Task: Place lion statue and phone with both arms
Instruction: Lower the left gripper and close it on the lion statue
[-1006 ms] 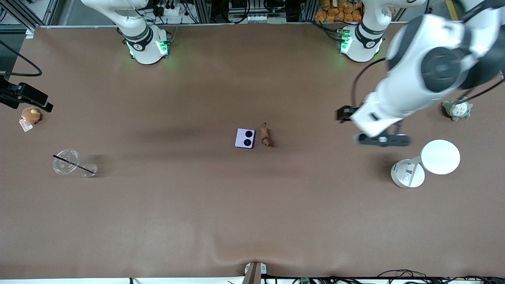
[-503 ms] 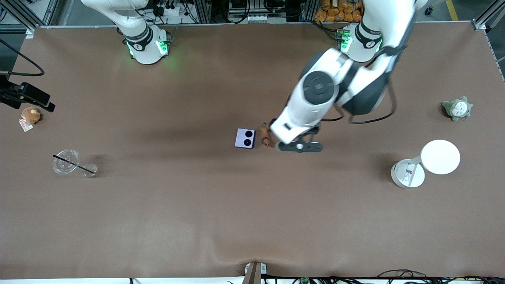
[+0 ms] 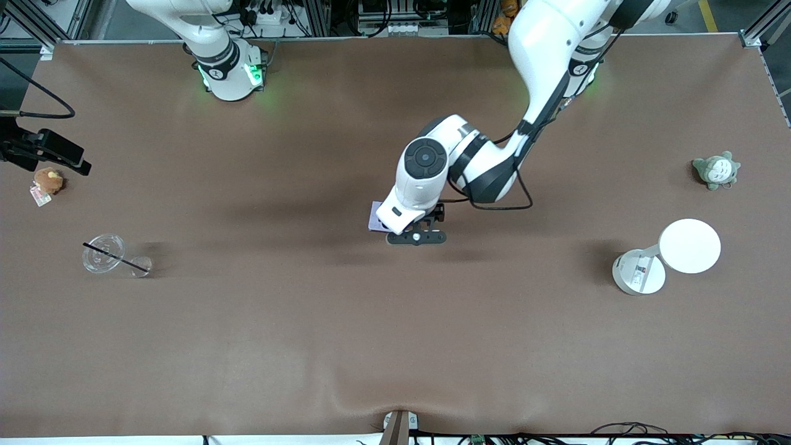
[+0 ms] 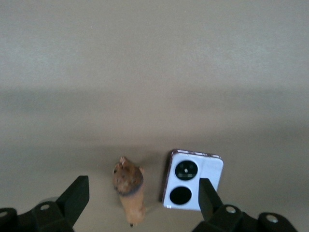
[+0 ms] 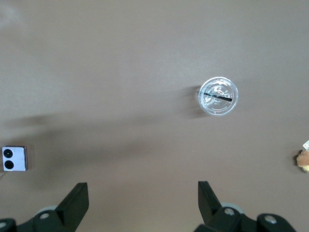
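Plushies [image 3: 716, 171], cup [image 3: 102, 253], lamp [image 3: 689, 246].

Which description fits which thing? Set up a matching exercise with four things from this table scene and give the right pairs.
Things:
1. phone
2. lion statue
3. clear cup
4. left gripper

Descriptions:
A. reddish-brown, lying beside the phone
B. open, over the statue and phone
C. pale lavender, two black circles
D. holds a black straw

Pairs: 1-C, 2-A, 3-D, 4-B

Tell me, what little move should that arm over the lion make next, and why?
Probably straight down. The left gripper hangs open over the lion, which lies on the table between its fingers, close beside the phone. Lowering would bring the fingers around the lion to close on it.
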Motion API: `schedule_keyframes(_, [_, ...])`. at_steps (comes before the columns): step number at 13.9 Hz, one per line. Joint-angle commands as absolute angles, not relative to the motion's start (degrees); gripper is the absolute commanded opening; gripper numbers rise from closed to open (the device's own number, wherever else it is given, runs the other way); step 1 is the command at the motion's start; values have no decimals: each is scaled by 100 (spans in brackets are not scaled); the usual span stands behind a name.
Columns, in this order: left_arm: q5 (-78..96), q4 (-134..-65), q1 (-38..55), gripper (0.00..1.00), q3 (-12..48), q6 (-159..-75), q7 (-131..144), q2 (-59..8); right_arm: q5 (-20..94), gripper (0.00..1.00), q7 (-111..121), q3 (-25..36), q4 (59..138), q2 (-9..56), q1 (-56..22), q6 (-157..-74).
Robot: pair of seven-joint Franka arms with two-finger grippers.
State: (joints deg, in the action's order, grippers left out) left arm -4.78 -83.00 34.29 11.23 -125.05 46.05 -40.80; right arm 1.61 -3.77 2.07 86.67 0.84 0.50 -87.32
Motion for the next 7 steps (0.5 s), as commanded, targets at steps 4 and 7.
schedule_keyframes(4, [-782,-8630,3340,100,1072,-12639,4719,-4157,149,100,-343,229,8710,62,-35,-8692])
schedule_keyframes(7, [-721,-8666,3410,100,1081,-12639,5193,-4140,141,100,-378,229,8710,105,-105,-8692])
